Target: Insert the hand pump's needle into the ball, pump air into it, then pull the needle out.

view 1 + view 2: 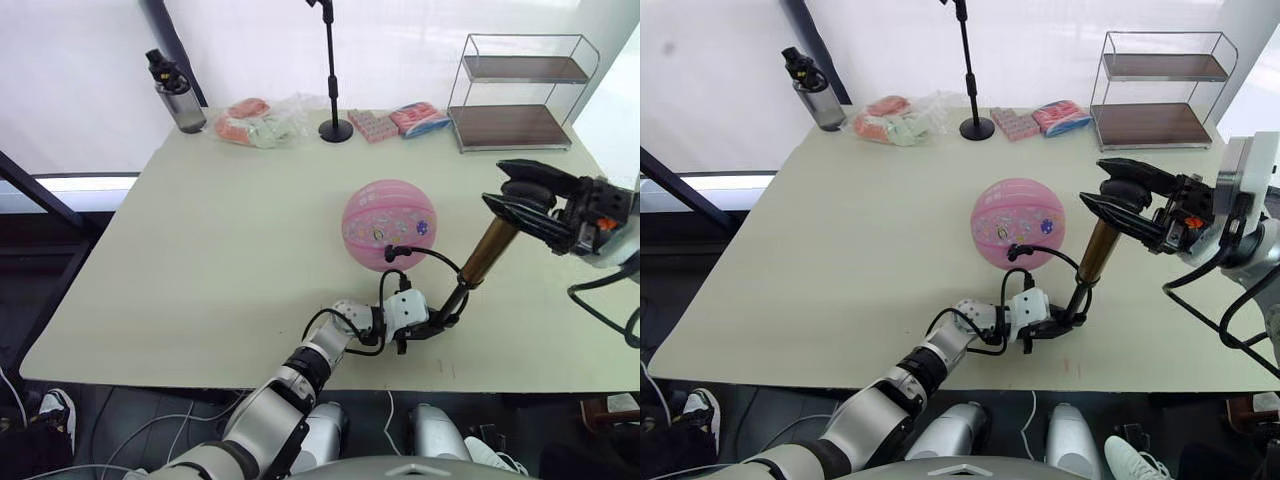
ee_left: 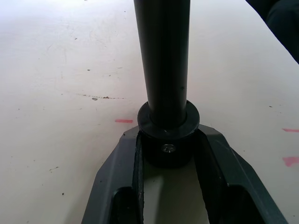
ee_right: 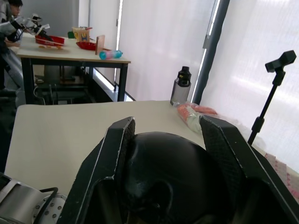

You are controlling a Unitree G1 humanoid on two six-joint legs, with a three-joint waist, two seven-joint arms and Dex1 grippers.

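The ball (image 1: 389, 224), pink with small printed pictures and dark seam lines, is seen fully round and resting on the surface. The hand pump (image 1: 487, 250), a bronze-gold cylinder, is held upright just beside it, base low, black T-handle (image 1: 524, 190) high. Its thin black hose (image 1: 425, 256) is looped to the ball's near side; the needle cannot be made out.

From the head pair you look forward and down over the table (image 1: 200, 250), both eyes sharing it. Your left wrist camera sits close above the tabletop at the hand pump (image 2: 163, 60) base. Your right wrist camera faces across the table toward the window.
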